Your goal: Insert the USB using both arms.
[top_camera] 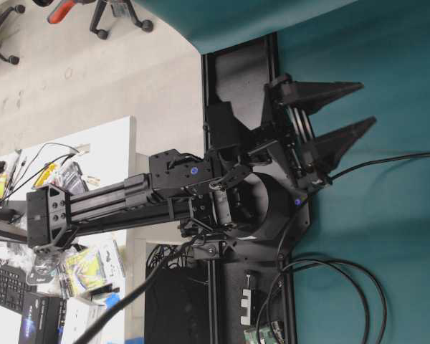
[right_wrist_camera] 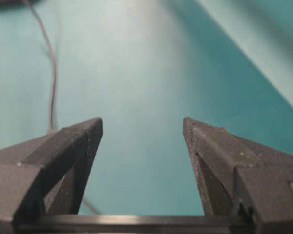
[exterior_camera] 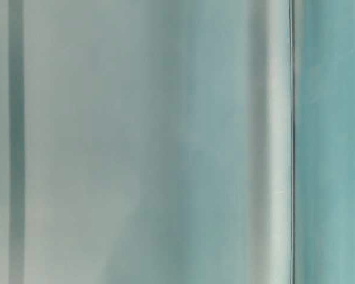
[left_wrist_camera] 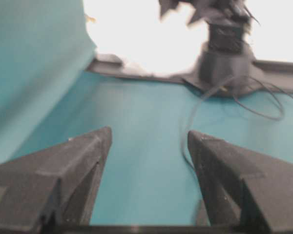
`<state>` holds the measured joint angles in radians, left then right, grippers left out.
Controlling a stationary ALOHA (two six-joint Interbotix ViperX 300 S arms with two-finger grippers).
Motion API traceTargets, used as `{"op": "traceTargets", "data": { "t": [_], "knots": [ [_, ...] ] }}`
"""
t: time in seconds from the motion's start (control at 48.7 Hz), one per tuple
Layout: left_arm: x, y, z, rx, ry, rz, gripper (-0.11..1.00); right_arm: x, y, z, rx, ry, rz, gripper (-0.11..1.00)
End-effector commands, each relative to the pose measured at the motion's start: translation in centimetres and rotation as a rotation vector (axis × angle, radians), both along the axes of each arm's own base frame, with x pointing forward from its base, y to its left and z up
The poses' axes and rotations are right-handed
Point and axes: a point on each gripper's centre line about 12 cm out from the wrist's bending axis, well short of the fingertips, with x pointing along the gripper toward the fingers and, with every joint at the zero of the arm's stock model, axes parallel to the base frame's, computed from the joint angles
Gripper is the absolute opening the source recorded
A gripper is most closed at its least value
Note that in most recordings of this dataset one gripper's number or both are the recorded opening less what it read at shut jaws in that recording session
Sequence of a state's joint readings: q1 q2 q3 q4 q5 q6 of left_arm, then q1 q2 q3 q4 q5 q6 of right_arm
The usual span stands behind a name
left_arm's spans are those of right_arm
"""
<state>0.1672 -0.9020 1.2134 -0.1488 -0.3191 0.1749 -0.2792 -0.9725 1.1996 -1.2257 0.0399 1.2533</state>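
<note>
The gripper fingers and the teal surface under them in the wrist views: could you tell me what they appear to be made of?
The left gripper fingers look like matte black plastic, possibly printed: grainy, speckled faces with sharp molded edges. The right gripper fingers look the same. The teal surface seems a soft, non-glossy mat or cloth; no weave is visible, so this is uncertain.

this looks like a robotics lab or research workroom: a black jointed robot arm [top_camera: 201, 190] is bolted to a black base rail [top_camera: 240, 72] at the edge of a teal-covered work surface [top_camera: 387, 236], with loose black cables [top_camera: 344, 287] trailing across it. beside it a white desk [top_camera: 111, 143] is piled with wires, packets and small boxes, with a black keyboard [top_camera: 1, 283] at its edge. wheeled office chair bases [top_camera: 118, 18] stand on the pale speckled floor [top_camera: 93, 79].
</note>
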Motion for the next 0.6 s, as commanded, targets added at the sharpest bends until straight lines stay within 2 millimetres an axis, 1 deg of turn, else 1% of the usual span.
{"op": "traceTargets", "data": {
  "t": [0.0, 0.144, 0.185, 0.247, 0.411, 0.473, 0.575],
  "knots": [
    [-0.2, 0.1, -0.1, 0.013, -0.030, 0.008, 0.76, 0.1, 0.2, -0.1, 0.009, -0.003, 0.017, 0.74],
    [-0.4, -0.3, -1.3, 0.010, 0.001, -0.010, 0.76, -0.2, 0.4, -1.3, 0.005, 0.026, 0.032, 0.74],
    [-0.4, -0.8, -1.5, 0.011, 0.003, -0.034, 0.76, -0.2, 0.4, -1.5, -0.002, 0.033, 0.039, 0.74],
    [-0.4, -1.5, -1.6, 0.015, 0.002, -0.069, 0.76, -0.2, 0.6, -1.6, -0.016, 0.035, 0.053, 0.74],
    [-0.7, -3.5, -2.6, 0.016, 0.015, -0.169, 0.76, -0.1, 0.7, -1.6, -0.104, 0.057, 0.088, 0.74],
    [-0.8, -3.9, -2.6, 0.017, 0.007, -0.189, 0.76, -0.1, 0.9, -1.4, -0.150, 0.060, 0.115, 0.74],
    [-1.1, -4.2, -2.9, 0.016, 0.007, -0.204, 0.76, -0.2, 1.1, -1.9, -0.195, 0.079, 0.143, 0.74]
  ]
}}
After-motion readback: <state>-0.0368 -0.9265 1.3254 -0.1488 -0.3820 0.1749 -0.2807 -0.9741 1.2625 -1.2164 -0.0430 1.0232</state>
